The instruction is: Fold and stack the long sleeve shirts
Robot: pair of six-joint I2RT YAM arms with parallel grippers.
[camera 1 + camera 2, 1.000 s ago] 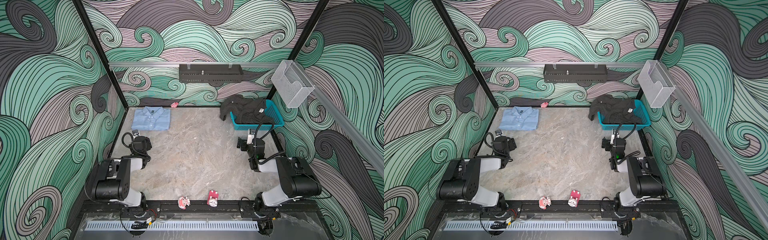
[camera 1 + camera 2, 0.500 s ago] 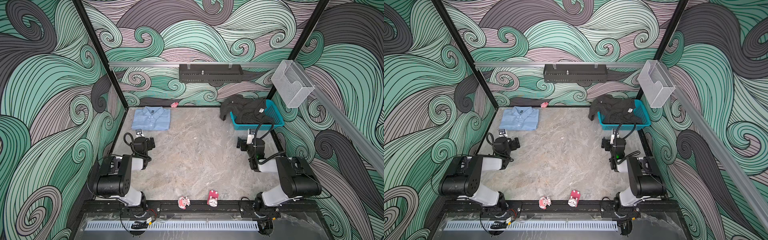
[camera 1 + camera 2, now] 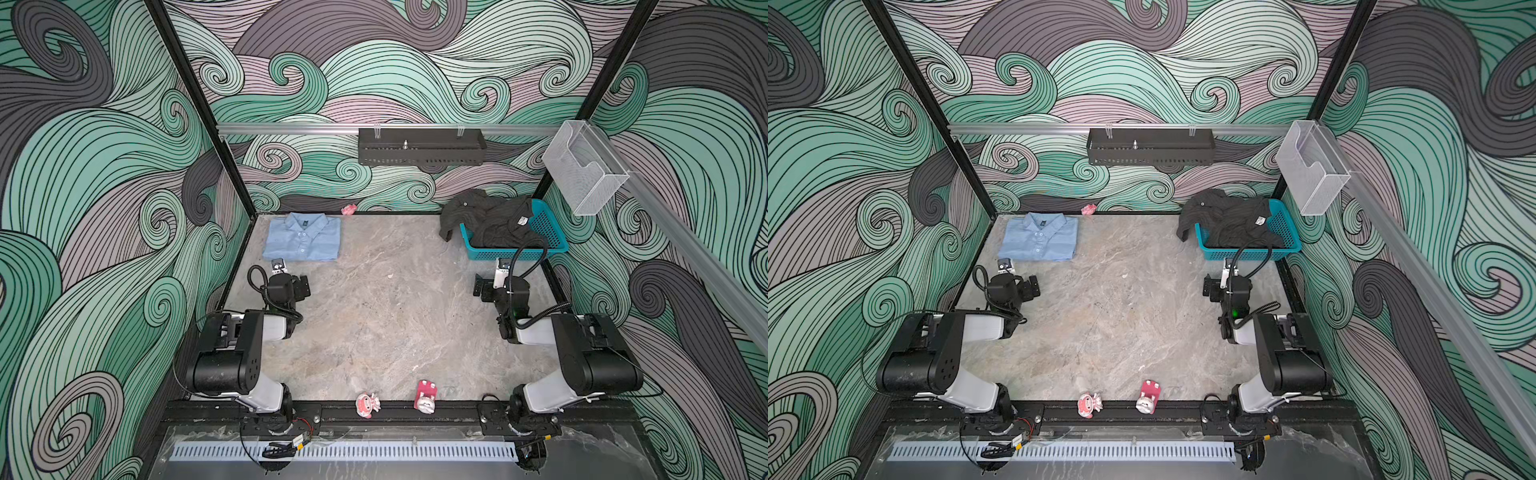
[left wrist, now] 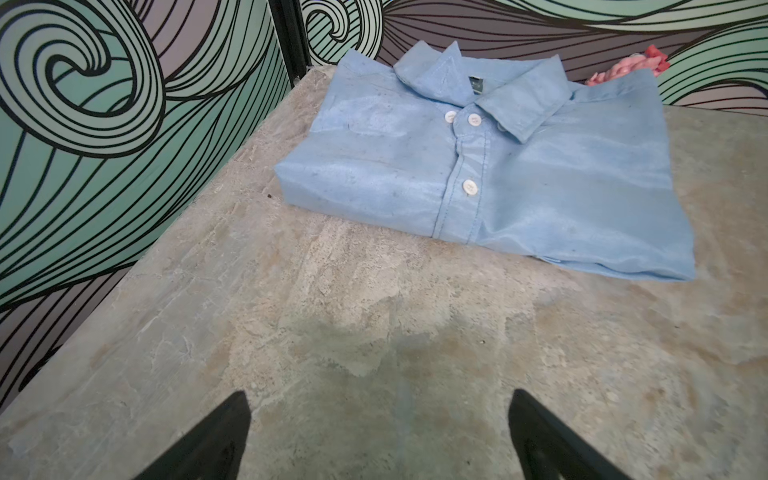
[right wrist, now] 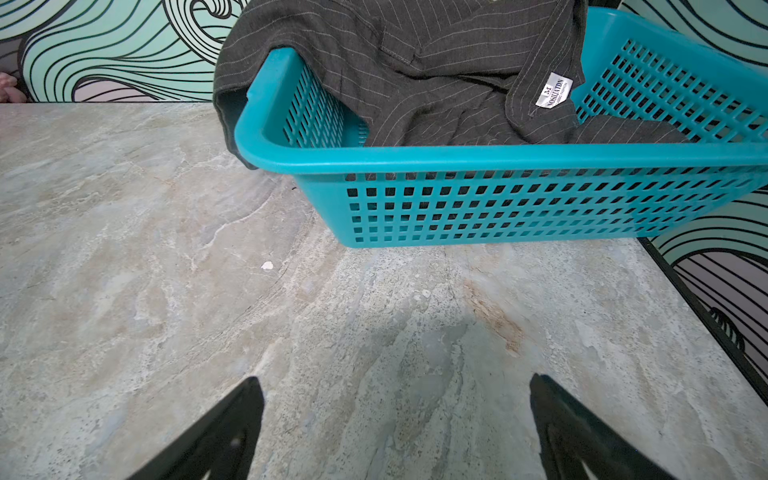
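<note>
A light blue long sleeve shirt [image 3: 302,237] [image 3: 1039,237] lies folded flat at the table's far left, collar and buttons up [image 4: 490,166]. The dark charcoal pinstriped shirt [image 3: 490,216] [image 3: 1229,222] [image 5: 436,75] is bunched in a teal basket [image 3: 515,251] [image 3: 1246,252] [image 5: 498,158], one part hanging over the rim. My left gripper [image 3: 305,286] [image 3: 1034,286] [image 4: 378,395] hovers just in front of the blue shirt, open and empty. Short of the basket, my right gripper [image 3: 480,286] [image 3: 1209,289] [image 5: 395,378] is also open and empty.
Two small pink toys [image 3: 368,405] [image 3: 424,397] sit at the table's front edge, and another pink item [image 3: 349,209] lies by the back wall. A black shelf [image 3: 422,147] and a silver-white mesh box [image 3: 584,170] hang on the rail above.
My left wrist has shifted slightly toward the table's middle and turned rightward. The right arm and both shirts have stayed put.
</note>
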